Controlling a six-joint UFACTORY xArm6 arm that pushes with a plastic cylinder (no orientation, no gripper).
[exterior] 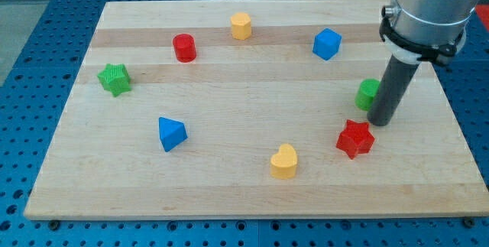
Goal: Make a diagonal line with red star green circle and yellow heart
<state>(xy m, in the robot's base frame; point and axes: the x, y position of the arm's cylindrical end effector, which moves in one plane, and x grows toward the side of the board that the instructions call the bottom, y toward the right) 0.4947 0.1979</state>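
The red star (355,138) lies at the lower right of the wooden board (244,178). The green circle (367,93) sits just above it and is partly hidden by my rod. The yellow heart (283,161) lies left of and slightly below the red star. My tip (380,121) rests on the board right beside the green circle's lower right edge and just above and right of the red star. The three blocks form a rough slanted row rising to the view's right.
A green star (114,79) lies at the left, a red cylinder (184,47) and a yellow hexagon-like block (241,26) near the top, a blue cube (327,43) at the upper right, a blue triangle (171,134) at the lower left.
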